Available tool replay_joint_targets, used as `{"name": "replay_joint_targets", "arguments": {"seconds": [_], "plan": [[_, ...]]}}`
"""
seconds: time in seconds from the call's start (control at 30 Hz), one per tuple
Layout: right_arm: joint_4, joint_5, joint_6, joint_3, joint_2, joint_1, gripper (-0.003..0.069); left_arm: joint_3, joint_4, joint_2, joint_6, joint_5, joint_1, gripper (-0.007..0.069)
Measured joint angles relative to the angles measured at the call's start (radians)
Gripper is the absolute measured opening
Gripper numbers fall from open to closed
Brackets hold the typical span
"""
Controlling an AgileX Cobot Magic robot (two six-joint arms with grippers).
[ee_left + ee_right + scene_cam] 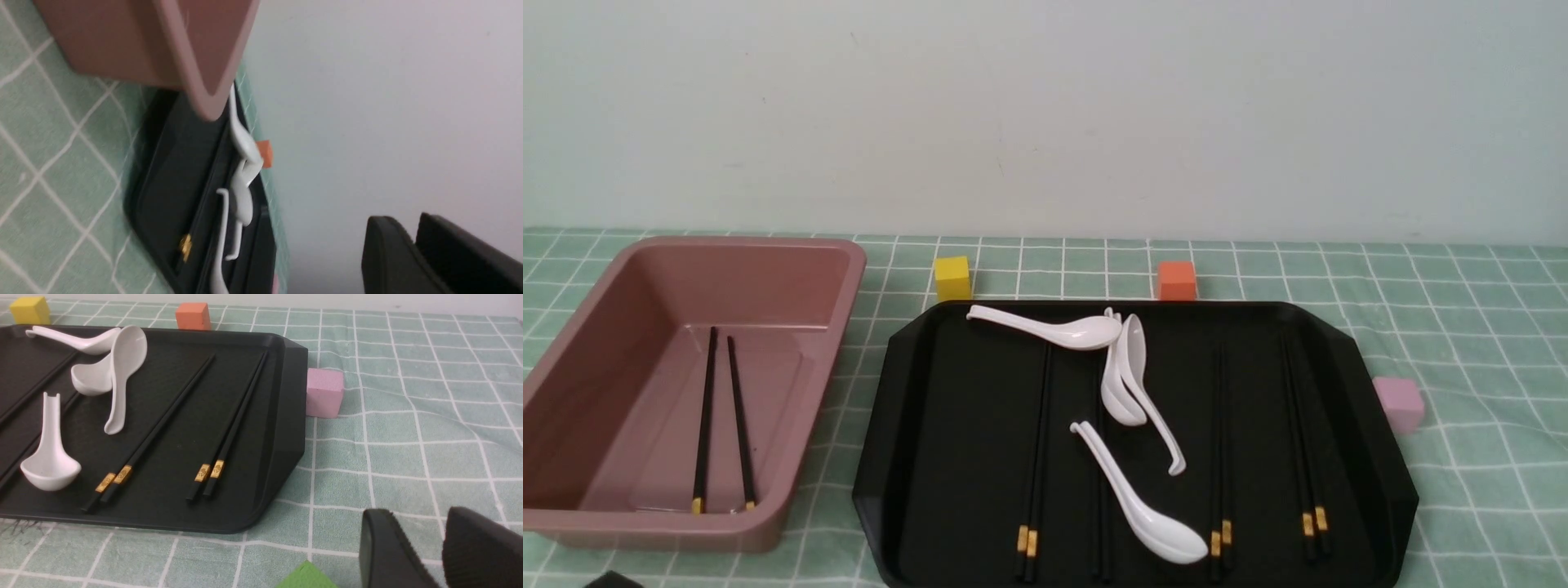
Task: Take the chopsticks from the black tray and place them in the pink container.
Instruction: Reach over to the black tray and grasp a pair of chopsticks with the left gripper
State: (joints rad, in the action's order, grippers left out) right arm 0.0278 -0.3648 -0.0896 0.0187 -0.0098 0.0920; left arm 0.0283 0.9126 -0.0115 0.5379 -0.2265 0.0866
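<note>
Only small parts of the robot are being shown. In the left wrist view, the left gripper (406, 224) is being seen as two thick, matte black fingers (392, 261) with rounded tips and smooth, softly bevelled edges. In the right wrist view, the right gripper (421, 522) is being seen as two similar black fingers (388, 551), blunt-tipped, one with a faintly grainy surface. In the front view, a small black shape (613, 580) is being glimpsed at the lower edge; which part it is cannot be told.
</note>
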Motion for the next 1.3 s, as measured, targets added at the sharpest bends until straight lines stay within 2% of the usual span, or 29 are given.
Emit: {"name": "replay_joint_targets", "arguments": {"seconds": [0.17, 0.27, 0.47, 0.53, 0.6, 0.7, 0.77, 0.87, 0.97, 1.03, 1.07, 1.1, 1.13, 1.17, 1.3], "plan": [[0.0, 0.0, 0.0, 0.0, 0.0, 0.0, 0.0239, -0.112, -0.033, 0.008, -0.042, -0.015, 0.0, 0.0043], [0.0, 0.0, 0.0, 0.0, 0.0, 0.0, 0.0239, -0.28, -0.135, 0.128, -0.105, -0.144, 0.0, -0.0013], [0.0, 0.0, 0.0, 0.0, 0.0, 0.0, 0.0239, -0.562, -0.398, 0.483, -0.142, -0.529, 0.0, -0.0013], [0.0, 0.0, 0.0, 0.0, 0.0, 0.0, 0.0239, -0.691, -0.549, 0.669, -0.161, -0.682, 0.0, -0.0013], [0.0, 0.0, 0.0, 0.0, 0.0, 0.0, 0.0239, -0.794, -0.692, 0.829, -0.165, -0.769, 0.0, -0.0013], [0.0, 0.0, 0.0, 0.0, 0.0, 0.0, 0.0239, -0.948, -0.772, 1.009, -0.164, -0.86, 0.001, -0.0013], [0.0, 0.0, 0.0, 0.0, 0.0, 0.0, 0.0239, -0.989, -0.767, 1.07, -0.164, -0.893, 0.008, -0.0013], [0.0, 0.0, 0.0, 0.0, 0.0, 0.0, 0.0239, -1.076, -0.693, 1.199, -0.166, -0.923, 0.077, -0.0008], [0.0, 0.0, 0.0, 0.0, 0.0, 0.0, 0.0239, -1.108, -0.645, 1.291, -0.154, -0.901, 0.201, 0.0036], [0.0, 0.0, 0.0, 0.0, 0.0, 0.0, 0.0239, -1.12, -0.649, 1.35, -0.104, -0.864, 0.284, 0.009], [0.0, 0.0, 0.0, 0.0, 0.0, 0.0, 0.0239, -1.12, -0.651, 1.356, -0.098, -0.86, 0.292, 0.0096], [0.0, 0.0, 0.0, 0.0, 0.0, 0.0, 0.0239, -1.131, -0.675, 1.399, -0.059, -0.837, 0.345, 0.0144], [0.0, 0.0, 0.0, 0.0, 0.0, 0.0, 0.0239, -1.136, -0.683, 1.412, -0.048, -0.832, 0.359, 0.0159], [0.0, 0.0, 0.0, 0.0, 0.0, 0.0, 0.0239, -1.152, -0.72, 1.462, -0.001, -0.808, 0.411, 0.0223], [0.0, 0.0, 0.0, 0.0, 0.0, 0.0, 0.0239, -1.225, -0.802, 1.595, 0.078, -0.779, 0.501, 0.0363]]}}
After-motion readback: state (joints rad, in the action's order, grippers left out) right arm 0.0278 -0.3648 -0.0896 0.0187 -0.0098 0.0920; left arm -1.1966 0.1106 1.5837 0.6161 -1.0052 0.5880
